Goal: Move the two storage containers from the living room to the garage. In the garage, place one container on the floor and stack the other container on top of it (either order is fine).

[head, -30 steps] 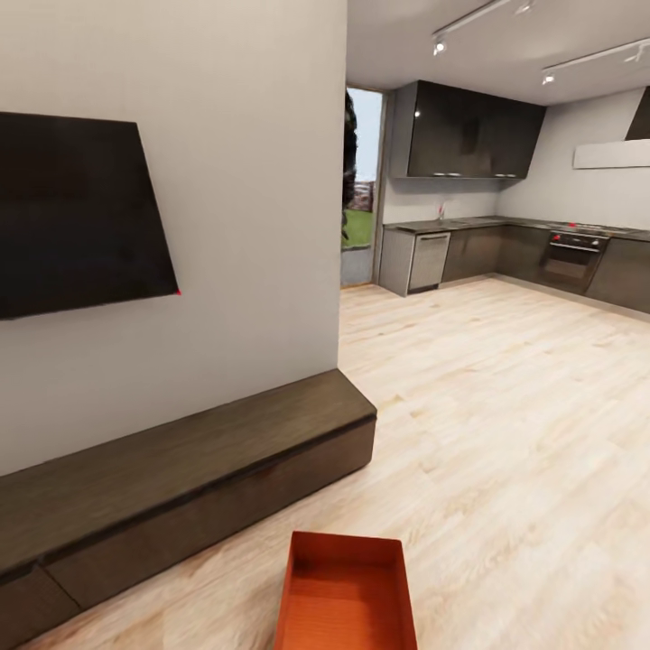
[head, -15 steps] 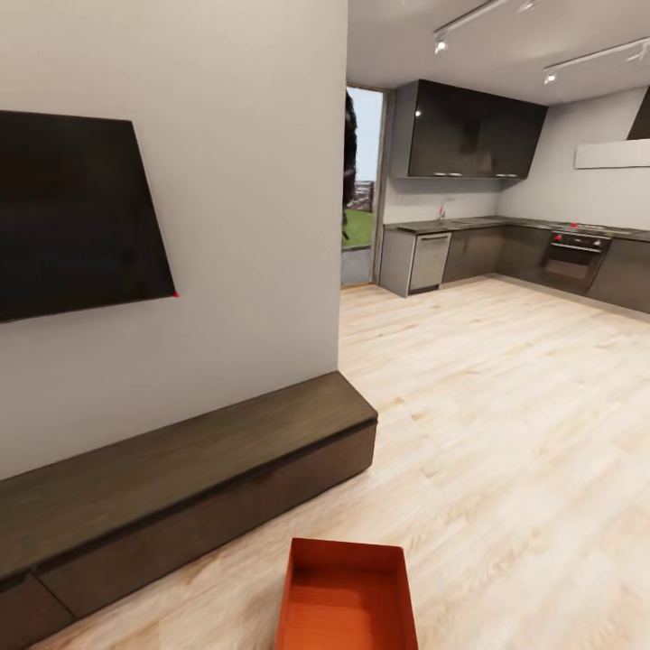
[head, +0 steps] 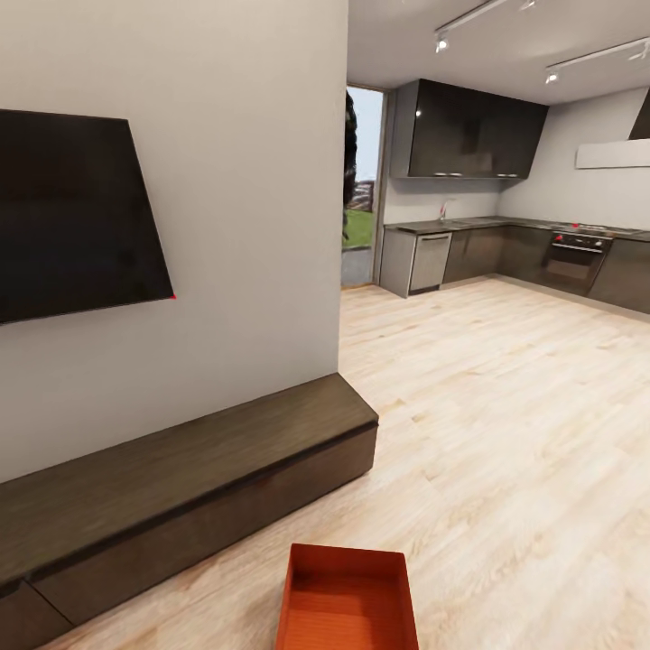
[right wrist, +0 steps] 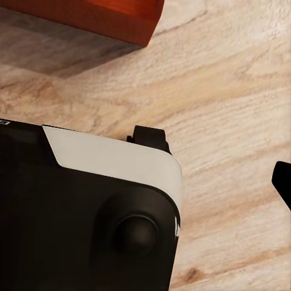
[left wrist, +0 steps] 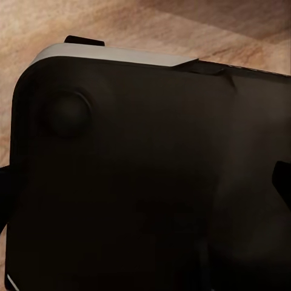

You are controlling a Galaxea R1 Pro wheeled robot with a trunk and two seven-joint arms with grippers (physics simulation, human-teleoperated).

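Note:
One orange-red storage container [head: 348,603] lies open-side up on the light wood-plank floor [head: 506,433] of the living room, at the bottom middle of the head view, just in front of me. Its outer wall and a corner [right wrist: 91,15] appear in the right wrist view, above my own black-and-white body [right wrist: 91,212]. A single dark fingertip [right wrist: 284,182] pokes in at that view's edge, away from the container. In the left wrist view another dark fingertip [left wrist: 282,179] lies against my dark body [left wrist: 133,170]. Nothing is held. The garage is out of view.
A long low dark-wood bench [head: 199,469] runs along the white wall under a black TV [head: 72,212], left of the container. Wood flooring stretches right toward a dark-cabinet kitchen [head: 506,244]. A doorway [head: 361,190] to outdoors stands behind the wall's end.
The whole head picture has shifted a little, so the camera has moved. The container now appears slightly lower and the bench a touch lower too.

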